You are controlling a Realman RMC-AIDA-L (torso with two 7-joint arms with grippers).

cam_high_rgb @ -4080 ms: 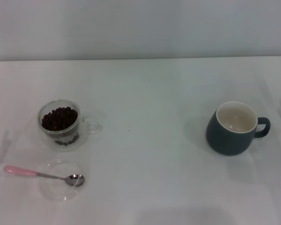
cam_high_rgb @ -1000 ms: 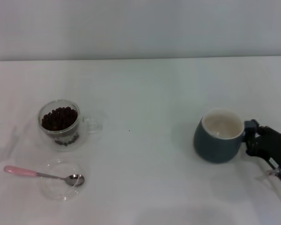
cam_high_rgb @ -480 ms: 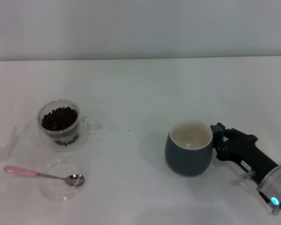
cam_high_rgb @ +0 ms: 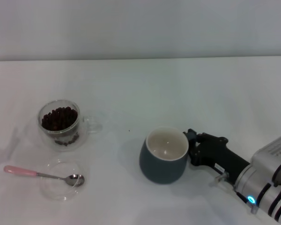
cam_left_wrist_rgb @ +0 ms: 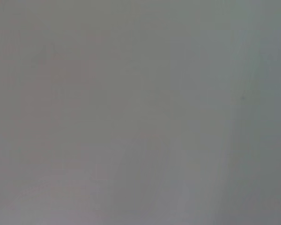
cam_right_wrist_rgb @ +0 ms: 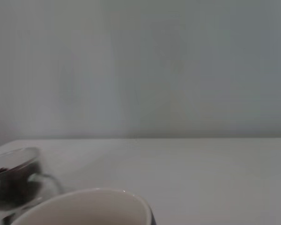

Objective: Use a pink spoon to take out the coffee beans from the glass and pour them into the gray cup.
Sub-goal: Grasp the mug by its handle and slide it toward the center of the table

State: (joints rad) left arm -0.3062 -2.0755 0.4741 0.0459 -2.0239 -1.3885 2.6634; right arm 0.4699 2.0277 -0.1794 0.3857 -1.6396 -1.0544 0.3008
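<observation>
Lying at the near left of the white table (cam_high_rgb: 140,89), the pink spoon (cam_high_rgb: 42,175) rests its metal bowl in a flat clear glass dish (cam_high_rgb: 62,180). Just beyond it stands the glass (cam_high_rgb: 61,123), upright and filled with coffee beans (cam_high_rgb: 59,117), handle pointing right. Near centre, the gray cup (cam_high_rgb: 163,155) sits upright, its cream interior showing. The right gripper (cam_high_rgb: 191,145) is clamped on the cup's handle side, its arm reaching in from the near right. Left gripper not seen
</observation>
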